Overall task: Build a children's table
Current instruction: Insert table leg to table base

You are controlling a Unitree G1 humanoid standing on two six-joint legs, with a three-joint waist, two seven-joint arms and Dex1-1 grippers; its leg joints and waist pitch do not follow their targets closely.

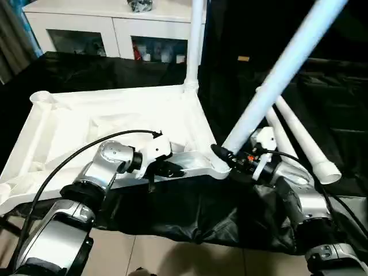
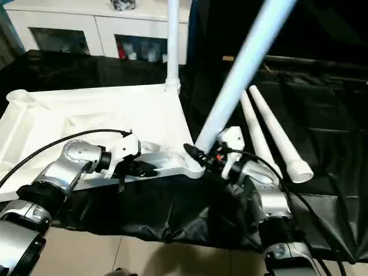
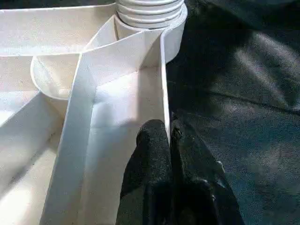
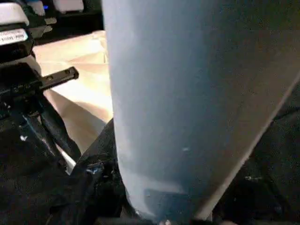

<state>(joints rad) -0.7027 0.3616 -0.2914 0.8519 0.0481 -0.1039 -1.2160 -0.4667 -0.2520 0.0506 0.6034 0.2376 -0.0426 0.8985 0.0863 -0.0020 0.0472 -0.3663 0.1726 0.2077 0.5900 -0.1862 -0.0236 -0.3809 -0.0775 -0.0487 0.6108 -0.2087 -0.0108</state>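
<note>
The white tabletop (image 1: 115, 121) lies upside down on a black cloth, ribbed underside up. One white leg (image 1: 195, 46) stands upright in its far right corner socket. My right gripper (image 1: 228, 155) is shut on a second leg (image 1: 276, 75), low on the tube. That leg leans up to the right, and its ridged base (image 3: 150, 11) sits at the near right corner socket. The right wrist view looks straight at the leg (image 4: 187, 93). My left gripper (image 3: 168, 129) is shut on the tabletop's near rim (image 3: 164, 93), just left of that socket. Two more legs (image 1: 305, 144) lie on the cloth to the right.
A white cabinet (image 1: 109, 23) with glass doors stands behind the table. The black cloth (image 1: 190, 213) hangs over the near edge, with tiled floor (image 1: 172, 256) below it. My left arm's black cable (image 1: 69, 161) arcs over the tabletop.
</note>
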